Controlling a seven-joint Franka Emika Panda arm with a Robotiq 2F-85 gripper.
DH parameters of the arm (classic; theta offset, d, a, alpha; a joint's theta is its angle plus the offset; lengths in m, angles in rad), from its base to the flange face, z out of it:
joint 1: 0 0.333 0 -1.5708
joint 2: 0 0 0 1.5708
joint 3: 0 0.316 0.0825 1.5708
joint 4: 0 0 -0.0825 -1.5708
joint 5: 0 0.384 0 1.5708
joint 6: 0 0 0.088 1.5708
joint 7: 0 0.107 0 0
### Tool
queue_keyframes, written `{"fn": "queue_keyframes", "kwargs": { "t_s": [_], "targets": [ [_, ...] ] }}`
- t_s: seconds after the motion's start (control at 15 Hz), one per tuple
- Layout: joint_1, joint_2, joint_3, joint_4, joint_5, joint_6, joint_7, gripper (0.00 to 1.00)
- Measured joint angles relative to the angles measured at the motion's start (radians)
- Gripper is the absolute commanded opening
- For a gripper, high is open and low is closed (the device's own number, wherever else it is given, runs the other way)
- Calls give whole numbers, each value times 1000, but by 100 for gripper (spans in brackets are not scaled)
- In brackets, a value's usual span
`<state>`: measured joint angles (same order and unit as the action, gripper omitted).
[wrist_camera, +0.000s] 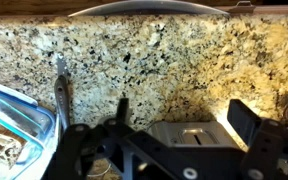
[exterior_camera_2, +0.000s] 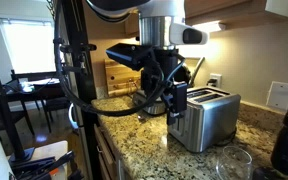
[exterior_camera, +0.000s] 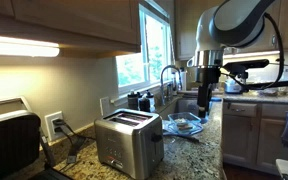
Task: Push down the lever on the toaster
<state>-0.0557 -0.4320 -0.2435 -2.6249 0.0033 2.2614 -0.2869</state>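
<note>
Toaster [exterior_camera_2: 212, 120] just below the tool [exterior_camera_2: 172, 104]

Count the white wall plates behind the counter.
2. In an exterior view, one wall plate is on the wall left of the toaster; the second wall plate is farther along, toward the window. More may be hidden.

I saw a bright window [exterior_camera: 144, 55] at the upper centre of an exterior view, with a faucet [exterior_camera: 169, 76] just below it. A glass dish [exterior_camera: 182, 125] sat on the speckled granite counter [exterior_camera: 202, 152] right of centre. A wall outlet [exterior_camera: 54, 124] showed at lower left, under a lit strip light [exterior_camera: 19, 47].
</note>
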Motion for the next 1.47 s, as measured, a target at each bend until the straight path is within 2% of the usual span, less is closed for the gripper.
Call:
{"fn": "queue_keyframes", "kwargs": {
  "t_s": [0.53,0.73,1.0,1.27,1.47],
  "targets": [
    [0,0,1,0,1,0,0,100],
    [-1,0,23,2,-1,0,5,100],
    [-1,0,105,6,-41,15,68,100],
    [-1,8,200,9,-98,83,217,100],
    [-2,34,242,29,-121,104,319,100]
  ]
}}
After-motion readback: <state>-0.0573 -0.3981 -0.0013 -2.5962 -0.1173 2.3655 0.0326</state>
